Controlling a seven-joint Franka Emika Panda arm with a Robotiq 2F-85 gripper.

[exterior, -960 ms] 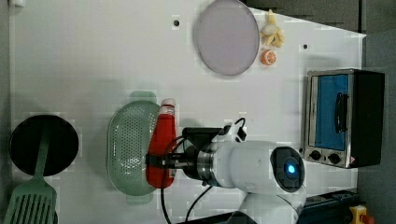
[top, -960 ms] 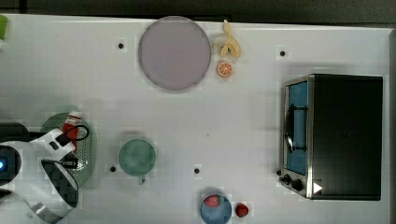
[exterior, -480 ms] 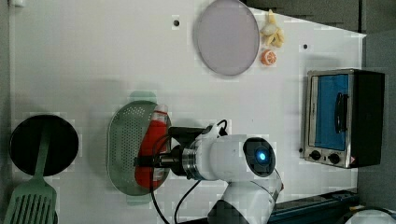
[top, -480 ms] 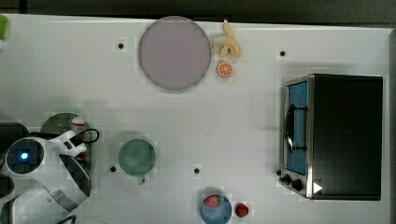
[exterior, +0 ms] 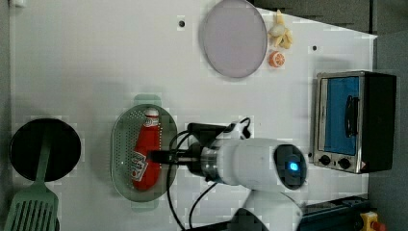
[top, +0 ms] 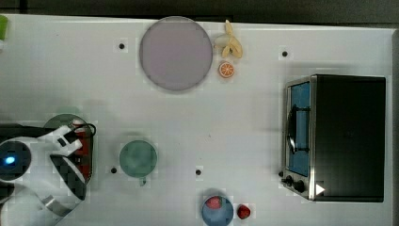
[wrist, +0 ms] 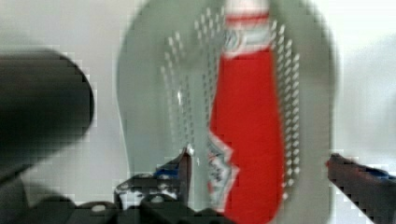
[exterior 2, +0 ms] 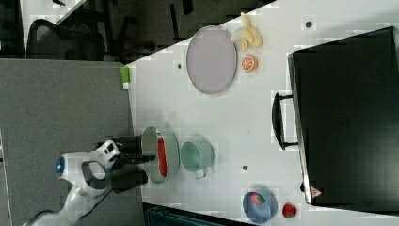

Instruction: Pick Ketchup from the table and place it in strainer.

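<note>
I see the Ketchup (exterior: 144, 154) lying inside the strainer (exterior: 121, 159), its white label too blurred to read, with my hand (wrist: 261, 170) spread wide just above it, gripping nothing.

No legible text, labels or numbers anywhere.

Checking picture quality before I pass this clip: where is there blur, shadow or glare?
Wrist view: soft all over; the ketchup bottle and strainer have smeared edges, and the open gripper is dark. Top view: soft shadow beside the toaster oven. Left view: evenly lit, faint shadow above the strainer. No strong glare anywhere.
</note>
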